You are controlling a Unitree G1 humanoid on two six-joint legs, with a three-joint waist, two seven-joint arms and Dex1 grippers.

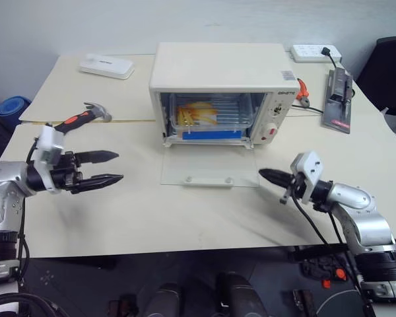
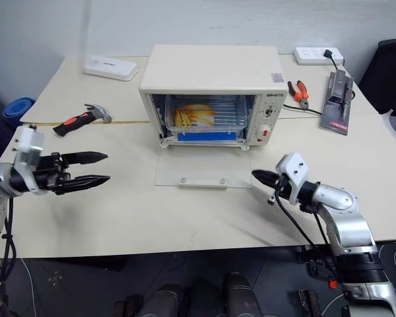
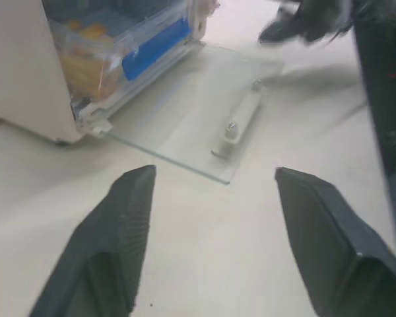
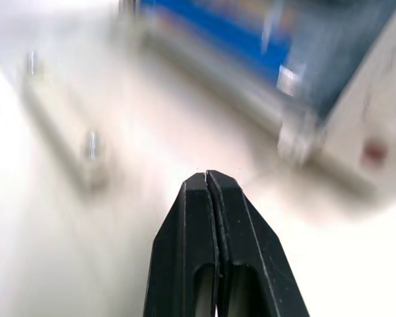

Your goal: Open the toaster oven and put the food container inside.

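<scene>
At twelve o'clock on our worktop, the toaster oven stands open, the food container inside; our left gripper has jaws apart, our right gripper jaws together.

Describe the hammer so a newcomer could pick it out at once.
Start at the cream-white toaster oven in the middle of the table. Look to its left, across bare tabletop, where the hammer lies flat beside the seam between the two tabletops. Its red and black handle and metal claw head set it apart from the white flat device behind it.
</scene>
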